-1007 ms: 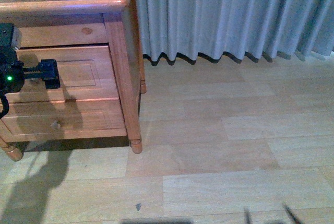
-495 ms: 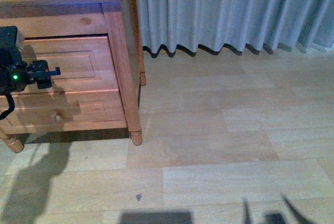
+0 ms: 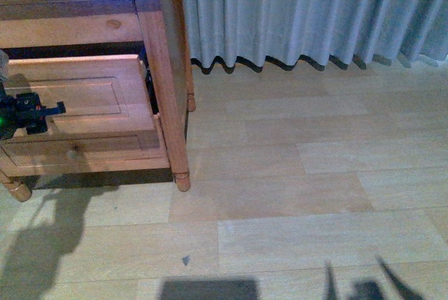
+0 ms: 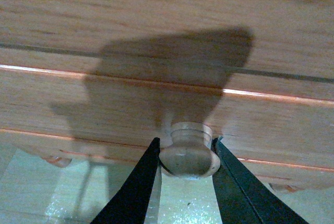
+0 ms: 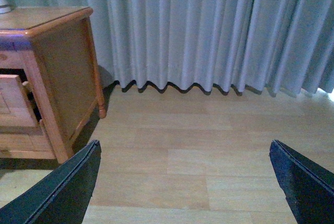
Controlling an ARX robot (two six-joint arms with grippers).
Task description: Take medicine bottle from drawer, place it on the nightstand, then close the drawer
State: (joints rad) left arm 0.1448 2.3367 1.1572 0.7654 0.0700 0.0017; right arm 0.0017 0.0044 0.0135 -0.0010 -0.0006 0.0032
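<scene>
A pale grey-blue curtain (image 3: pixel 308 13) is hanging in deep folds across the back of the room, its wavy hem ending right at the floor (image 3: pixel 294 195) and throwing a thin dark line beneath. Wide light-wood planks are running crosswise, catching a soft sheen. The orange-brown nightstand (image 3: pixel 164 69) is standing against the curtain, its front right corner post resting on a turned foot (image 3: pixel 182 180). Soft shadows (image 3: pixel 42 244) are lying on the planks ahead of its front edge, with a small dark speck (image 3: pixel 185 260) nearby. In the right wrist view, brighter light (image 5: pixel 327 91) is leaking under the curtain's far end.
</scene>
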